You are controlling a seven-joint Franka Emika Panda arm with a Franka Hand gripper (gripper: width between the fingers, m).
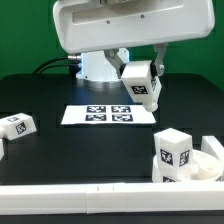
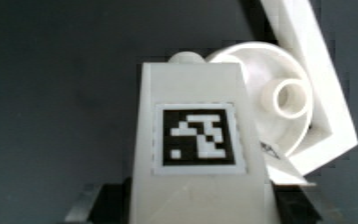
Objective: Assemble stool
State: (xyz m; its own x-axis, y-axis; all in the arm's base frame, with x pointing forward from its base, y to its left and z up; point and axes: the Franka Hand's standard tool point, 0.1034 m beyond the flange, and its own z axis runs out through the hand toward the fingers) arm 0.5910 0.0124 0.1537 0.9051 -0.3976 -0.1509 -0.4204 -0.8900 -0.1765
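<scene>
The gripper (image 1: pixel 140 76) hung under the white arm, above the black table (image 1: pixel 60 150), and was pinched onto a chunky white stool leg, the held leg (image 1: pixel 141 86), which was clear of the table with its black-and-white tag turned toward the exterior camera. The leg hung in front of the marker board's far corner at the exterior view's right.

In the wrist view the held leg (image 2: pixel 201 130) filled the middle of the picture, tag facing the lens. Dark shapes flanked its base on both sides; they were probably the finger pads pressed against it, though the blur left that unsure.

Beyond the leg in that view lay the round seat (image 2: pixel 261 60), with one ring-shaped socket (image 2: pixel 288 100) showing on its face, and a white rail (image 2: pixel 300 25) ran past the seat's far side.

In the exterior view the seat (image 1: pixel 207 160) rested on the table at the exterior view's right, close to the white rail (image 1: pixel 90 190) along the near edge. A second leg, the standing leg (image 1: pixel 172 154), stood upright at the seat's edge; whether it was pushed into a socket could not be told. A third leg, the loose leg (image 1: pixel 18 126), lay on the table at the exterior view's left, well apart from the seat
</scene>
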